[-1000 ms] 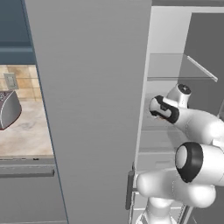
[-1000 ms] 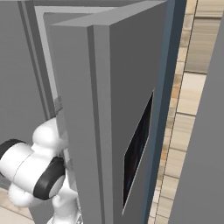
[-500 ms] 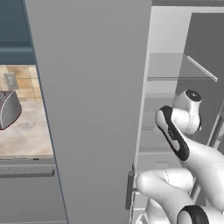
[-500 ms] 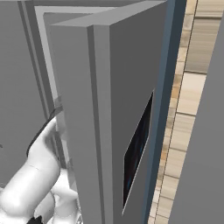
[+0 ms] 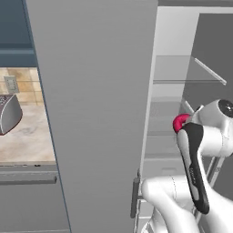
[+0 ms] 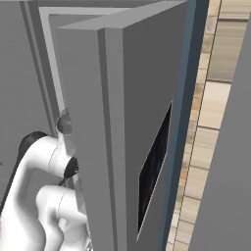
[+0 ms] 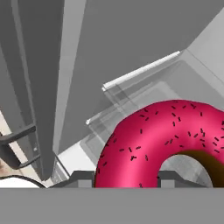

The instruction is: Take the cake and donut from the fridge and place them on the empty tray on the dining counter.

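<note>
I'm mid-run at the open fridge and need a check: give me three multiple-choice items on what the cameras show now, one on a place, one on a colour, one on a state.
1. Where is the glossy pink-frosted ring donut?
A. On the marble worktop beside the toaster
B. At the gripper, in front of the grey fridge's clear shelves
C. On a blue tray

2. What colour are the donut's sprinkles?
A. White
B. Yellow
C. Dark

3. How is the two-finger gripper?
A. Shut on the donut
B. Wide open, holding nothing
C. Shut on a door handle

Answers: 1 B, the hand view shows it right at the fingers with fridge shelves behind. 2 C, dark flecks dot the frosting. 3 A, the dark fingertips flank the donut.
</note>
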Controlling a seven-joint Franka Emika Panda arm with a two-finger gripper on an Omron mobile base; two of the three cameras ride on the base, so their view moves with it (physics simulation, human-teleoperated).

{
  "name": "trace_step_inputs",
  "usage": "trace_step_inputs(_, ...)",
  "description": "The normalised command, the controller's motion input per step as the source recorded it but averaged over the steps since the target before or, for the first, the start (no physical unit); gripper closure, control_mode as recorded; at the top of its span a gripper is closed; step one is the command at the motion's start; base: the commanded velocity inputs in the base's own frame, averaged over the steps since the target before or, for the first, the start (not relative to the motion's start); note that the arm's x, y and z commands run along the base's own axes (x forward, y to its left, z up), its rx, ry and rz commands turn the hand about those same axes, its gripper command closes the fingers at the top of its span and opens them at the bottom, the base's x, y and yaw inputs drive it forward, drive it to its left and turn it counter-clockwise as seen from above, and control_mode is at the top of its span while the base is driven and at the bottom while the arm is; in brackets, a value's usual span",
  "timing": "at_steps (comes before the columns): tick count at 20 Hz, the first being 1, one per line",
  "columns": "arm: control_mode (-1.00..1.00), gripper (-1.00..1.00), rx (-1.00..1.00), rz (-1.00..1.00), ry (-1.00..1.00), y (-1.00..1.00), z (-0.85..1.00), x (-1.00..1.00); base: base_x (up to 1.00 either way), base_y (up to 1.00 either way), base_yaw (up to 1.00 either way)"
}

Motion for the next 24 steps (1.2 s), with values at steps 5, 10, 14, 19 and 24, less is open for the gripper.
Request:
trace_step_inputs(5, -1.00, 1.00, -0.03, 0.10, -0.11, 0.03, 0.67, -1.00, 0.00, 0.00, 0.00)
trace_step_inputs(10, -1.00, 1.00, -0.02, 0.06, 0.01, 0.09, 0.31, -0.90, 0.00, 0.00, 0.00)
trace_step_inputs(14, -1.00, 1.00, 0.00, 0.03, 0.04, 0.06, 0.00, -0.62, 0.00, 0.00, 0.00)
trace_step_inputs(19, 1.00, 1.00, 0.00, 0.00, 0.00, 0.00, 0.00, 0.00, -0.96, 0.12, 0.06)
trace_step_inputs(24, 1.00, 1.00, 0.00, 0.00, 0.00, 0.00, 0.00, 0.00, -0.88, 0.62, 0.16)
